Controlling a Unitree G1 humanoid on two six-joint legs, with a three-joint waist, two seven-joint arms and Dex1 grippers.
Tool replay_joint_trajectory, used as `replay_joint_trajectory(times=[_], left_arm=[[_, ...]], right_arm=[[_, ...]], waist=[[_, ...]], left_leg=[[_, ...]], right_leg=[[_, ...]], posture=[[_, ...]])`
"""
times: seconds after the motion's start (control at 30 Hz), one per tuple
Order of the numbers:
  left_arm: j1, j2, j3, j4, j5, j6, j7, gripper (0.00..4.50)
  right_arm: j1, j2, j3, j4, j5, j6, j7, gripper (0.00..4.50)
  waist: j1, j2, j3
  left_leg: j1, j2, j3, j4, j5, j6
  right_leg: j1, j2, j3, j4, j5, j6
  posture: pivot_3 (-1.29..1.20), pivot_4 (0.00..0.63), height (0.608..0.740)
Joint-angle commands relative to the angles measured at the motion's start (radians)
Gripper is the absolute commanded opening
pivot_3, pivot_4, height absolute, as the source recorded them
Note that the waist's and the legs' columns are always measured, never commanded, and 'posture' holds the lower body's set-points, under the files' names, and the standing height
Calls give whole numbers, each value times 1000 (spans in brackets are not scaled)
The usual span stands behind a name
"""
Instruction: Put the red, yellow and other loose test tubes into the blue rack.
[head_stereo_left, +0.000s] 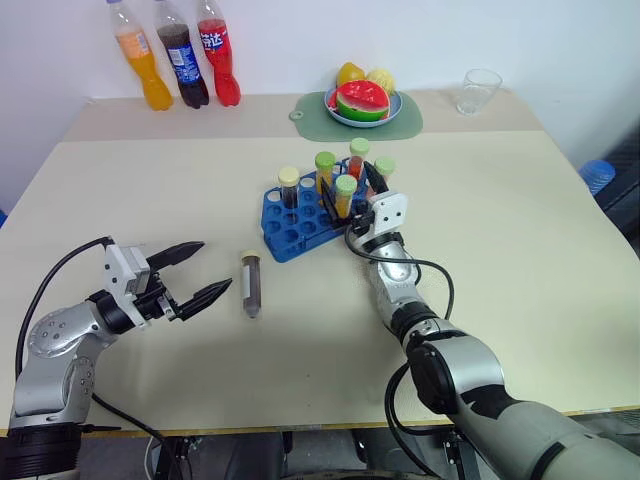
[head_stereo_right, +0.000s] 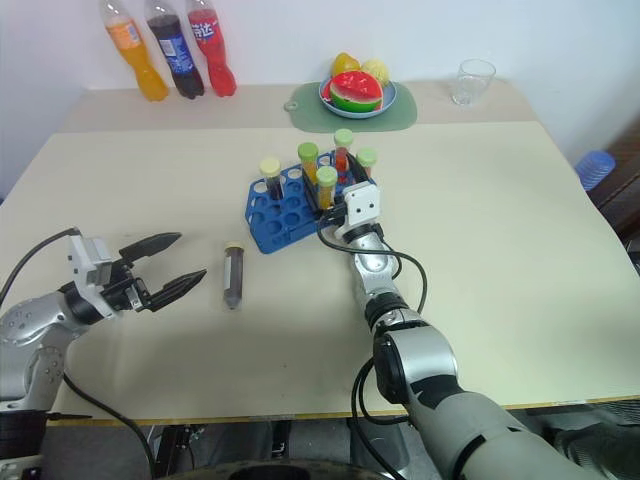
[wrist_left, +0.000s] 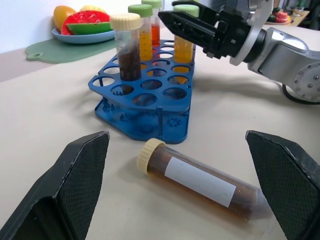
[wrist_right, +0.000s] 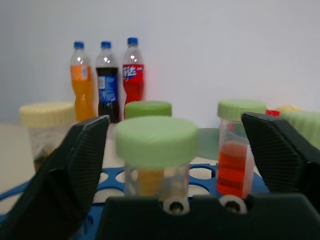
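Over the blue rack (head_stereo_left: 305, 215), my right gripper (head_stereo_left: 352, 198) stands released around a seated green-capped tube (head_stereo_left: 345, 194); I'd back off straight. Left gripper (head_stereo_left: 196, 272) gapes beside the brown tube (head_stereo_left: 250, 284).

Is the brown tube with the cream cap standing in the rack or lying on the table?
Lying: the brown tube rests on its side on the table.

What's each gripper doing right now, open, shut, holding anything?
Left gripper: open, empty, beside the loose brown tube lying on the table.
Right gripper: open at the blue rack, astride a green-capped tube, not gripping it.
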Motion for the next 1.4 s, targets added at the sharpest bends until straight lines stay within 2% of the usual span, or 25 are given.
replay_joint_trajectory(times=[0.03, 0.17, 0.3, 0.47, 0.67, 0.77, 0.87, 0.9, 0.97, 1.07, 1.17, 1.4], left_arm=[[-3, -2, 19, -5, -34, 11, -8, 4500], [-19, -1, 24, -18, -76, 69, 0, 4500], [-58, -3, 33, -38, -137, 156, 28, 4500], [-95, -17, 20, -118, -161, 296, 177, 4500], [-126, -2, -1, -208, -113, 440, 360, 4500], [-144, 45, -22, -279, -118, 636, 479, 4500], [-204, 92, -26, -321, -183, 896, 584, 4500], [-249, 122, -36, -319, -213, 1040, 609, 4500], [-346, 146, -43, -298, -273, 1292, 638, 4500], [-492, 87, -8, -230, -308, 1507, 688, 4500], [-593, 62, -3, -112, -417, 1554, 782, 4500], [-767, 102, -173, 213, -786, 1554, 1188, 4500]], right_arm=[[11, -21, 53, -71, -39, -27, 40, 4427], [66, -53, 91, -177, -11, 8, 154, 4427], [187, -107, 146, -407, 42, 183, 314, 4427], [352, -242, 157, -779, 138, 418, 439, 4427], [468, -425, 126, -1065, 241, 670, 548, 4427], [536, -547, 128, -1207, 320, 791, 674, 4427], [590, -648, 120, -1323, 418, 886, 798, 4427], [599, -670, 115, -1342, 439, 899, 826, 4427], [608, -695, 105, -1360, 467, 923, 859, 4427], [604, -707, 98, -1360, 459, 929, 868, 4427], [597, -700, 95, -1347, 448, 920, 864, 4427], [595, -687, 98, -1346, 435, 909, 858, 4427]], waist=[[0, 0, 0], [2, 0, 0], [5, 0, 0], [4, 0, 0], [10, 0, 0], [20, -1, 0], [29, -1, 0], [29, -1, 0], [30, -3, 1], [30, -3, 1], [29, -4, 2], [30, -5, 2]], left_leg=[[0, 0, 0, 0, 0, 0], [0, 0, 0, 0, 0, 0], [0, 0, 0, 0, 0, 0], [0, 1, -1, 0, 0, 0], [0, 1, -1, 1, 0, 0], [0, 0, -1, 1, 0, 0], [-1, 0, 0, 1, 0, 1], [-1, 0, 0, 2, 0, 1], [-1, 0, -1, 3, 0, 1], [4, 0, -2, 5, 0, 1], [9, -1, -2, 3, -1, 1], [9, -1, -3, 2, -1, 1]], right_leg=[[0, 0, 0, 0, 0, 0], [0, 0, 0, 0, 0, 0], [0, 0, 0, 0, 0, 0], [0, -1, 0, 0, 0, 0], [0, -1, 0, 0, 0, 0], [0, 0, 0, 0, 0, 0], [1, 0, 0, 0, 0, 1], [1, 0, 0, 0, 0, 1], [2, 1, -1, 0, 0, 1], [7, 2, -1, 0, -1, 1], [14, 2, -2, -1, -1, 2], [12, -1, -1, -1, -1, 2]], posture=[[0, 150, 740], [0, 150, 740], [0, 150, 740], [0, 150, 740], [0, 150, 740], [0, 150, 740], [0, 150, 740], [0, 150, 740], [0, 150, 740], [0, 150, 740], [0, 150, 740], [0, 150, 740]])
